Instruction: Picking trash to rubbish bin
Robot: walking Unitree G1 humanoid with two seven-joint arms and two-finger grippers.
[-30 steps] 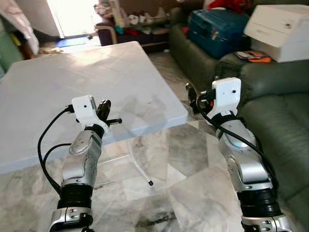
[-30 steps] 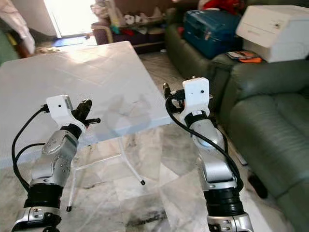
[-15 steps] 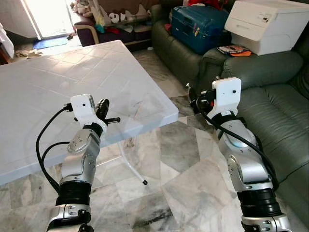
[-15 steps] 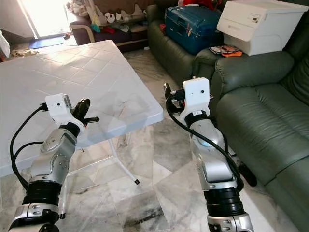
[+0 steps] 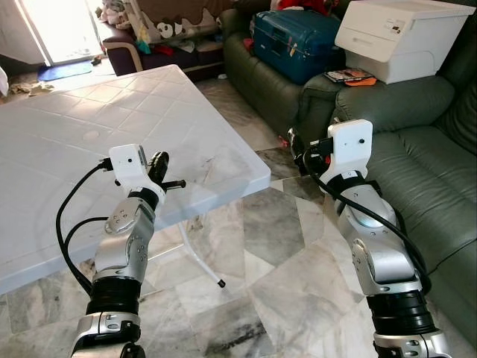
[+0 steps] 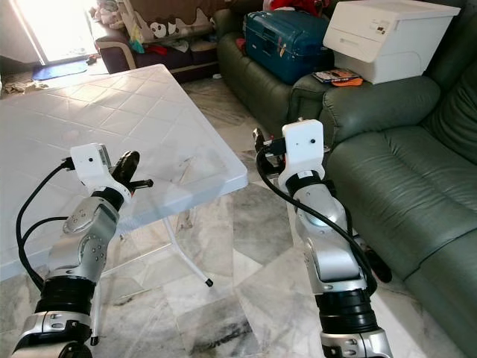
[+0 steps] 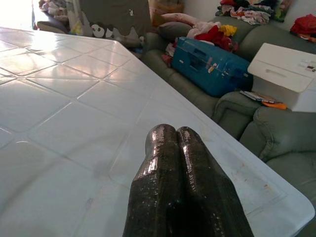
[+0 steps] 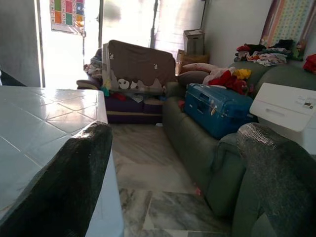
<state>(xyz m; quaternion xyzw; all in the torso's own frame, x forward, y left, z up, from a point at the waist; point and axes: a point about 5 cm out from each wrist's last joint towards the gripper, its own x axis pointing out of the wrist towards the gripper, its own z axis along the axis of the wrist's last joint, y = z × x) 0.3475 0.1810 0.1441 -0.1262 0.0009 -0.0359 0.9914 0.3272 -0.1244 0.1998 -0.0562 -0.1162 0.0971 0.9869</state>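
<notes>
Two arms were raised before me, over marble floor (image 5: 291,276). A white table (image 5: 74,149) filled the 10 o'clock side; a green sofa (image 5: 417,164) ran along 2 o'clock, bearing a blue suitcase (image 5: 305,37) and a white storage box. I could not make out trash or a bin. My left gripper (image 7: 170,143) hung over the table edge, fingers pressed together; my right gripper (image 8: 173,163) pointed down the gap at 12 o'clock, fingers apart.

Glossy marble floor (image 5: 291,253), white plastic table (image 5: 67,142), green leather sofa (image 5: 417,164).
</notes>
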